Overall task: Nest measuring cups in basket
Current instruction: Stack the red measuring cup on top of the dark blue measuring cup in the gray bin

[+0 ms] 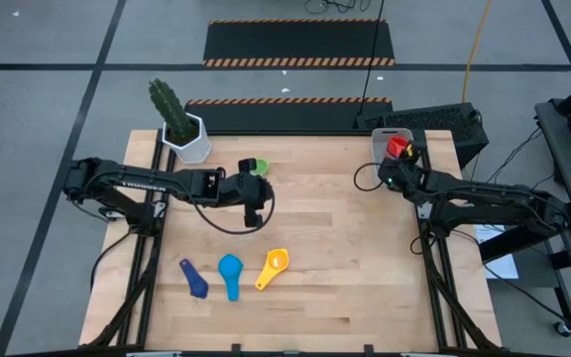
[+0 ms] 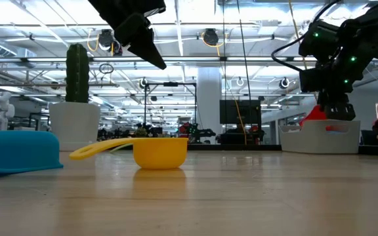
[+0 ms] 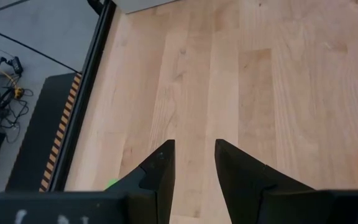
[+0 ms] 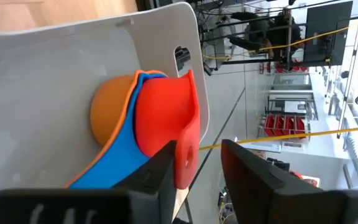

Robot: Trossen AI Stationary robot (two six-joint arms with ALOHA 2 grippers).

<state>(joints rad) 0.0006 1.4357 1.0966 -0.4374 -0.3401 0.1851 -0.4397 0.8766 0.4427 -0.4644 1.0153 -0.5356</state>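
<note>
The light grey basket (image 1: 383, 136) sits at the table's far right corner. In the right wrist view it (image 4: 55, 68) holds the orange cup (image 4: 107, 112), a blue cup (image 4: 114, 165) and the red cup (image 4: 163, 115), nested. My right gripper (image 4: 199, 152) is open at the basket, its fingers on either side of the red cup's handle. My left gripper (image 1: 255, 213) hangs open above mid-table, touching nothing, and the green cup (image 1: 256, 167) lies just beyond it. The yellow cup (image 1: 274, 268), light blue cup (image 1: 230, 275) and dark blue cup (image 1: 194, 279) lie near the front edge. My right gripper comes at the basket from the near side. The red cup's handle (image 4: 187, 158) stands between its open fingers, close against one finger (image 4: 160, 171), with a clear gap to the other. Whether that finger touches the handle I cannot tell. The red cup rests in the nested cups.
A white hexagonal pot with a cactus (image 1: 184, 134) stands at the far left corner. Bare wood lies between the two arms and along the right half of the table. In the low view the yellow cup (image 2: 159, 152) sits upright and the light blue cup (image 2: 18, 151) lies mouth down.
</note>
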